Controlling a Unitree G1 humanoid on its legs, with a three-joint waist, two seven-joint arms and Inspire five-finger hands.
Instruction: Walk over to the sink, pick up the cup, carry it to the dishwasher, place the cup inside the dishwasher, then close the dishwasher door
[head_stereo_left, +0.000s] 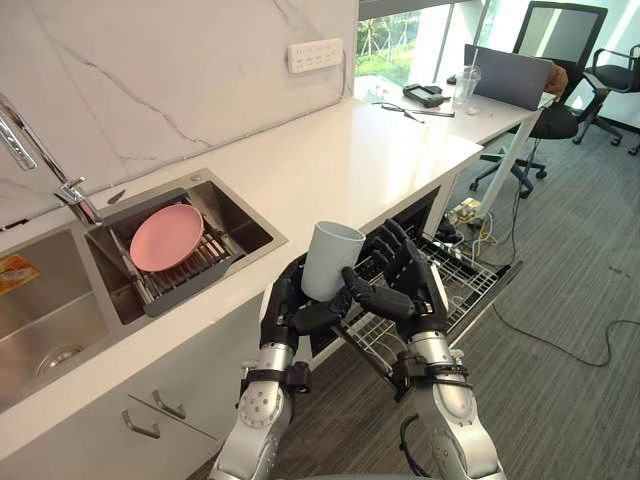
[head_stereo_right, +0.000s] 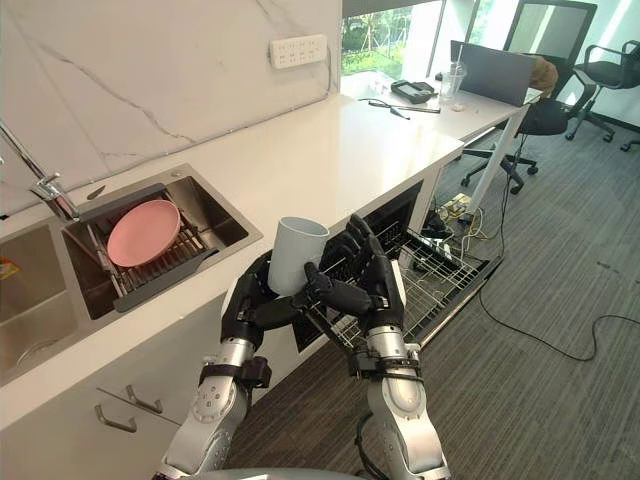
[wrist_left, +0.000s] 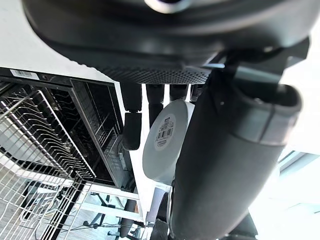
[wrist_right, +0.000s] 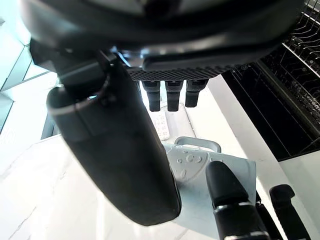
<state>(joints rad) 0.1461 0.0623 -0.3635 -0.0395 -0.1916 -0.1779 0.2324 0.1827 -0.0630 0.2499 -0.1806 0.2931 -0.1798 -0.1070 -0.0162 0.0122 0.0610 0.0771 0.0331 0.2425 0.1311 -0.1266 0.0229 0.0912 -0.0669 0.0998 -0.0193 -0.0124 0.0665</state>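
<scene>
A pale grey cup (head_stereo_left: 332, 258) is held upright above the counter's front edge, over the open dishwasher (head_stereo_left: 402, 222). My left hand (head_stereo_left: 283, 312) is shut on the cup's lower part from the left. The left wrist view shows the cup's base (wrist_left: 162, 145) between its fingers and thumb. My right hand (head_stereo_left: 415, 290) stands just right of the cup with fingers up and fairly straight, its thumb reaching across to the cup's lower side. In the right wrist view the cup (wrist_right: 195, 165) lies past that thumb. The dishwasher's wire rack (head_stereo_left: 455, 285) is pulled out over the lowered door.
A steel sink (head_stereo_left: 205, 185) at the left holds a pink plate (head_stereo_left: 165, 237) on a drain rack, with a faucet (head_stereo_left: 40, 160) behind. The white counter (head_stereo_left: 340, 150) runs to a desk with a laptop (head_stereo_left: 510, 75). Office chairs (head_stereo_left: 560, 50) and floor cables (head_stereo_left: 560, 340) lie to the right.
</scene>
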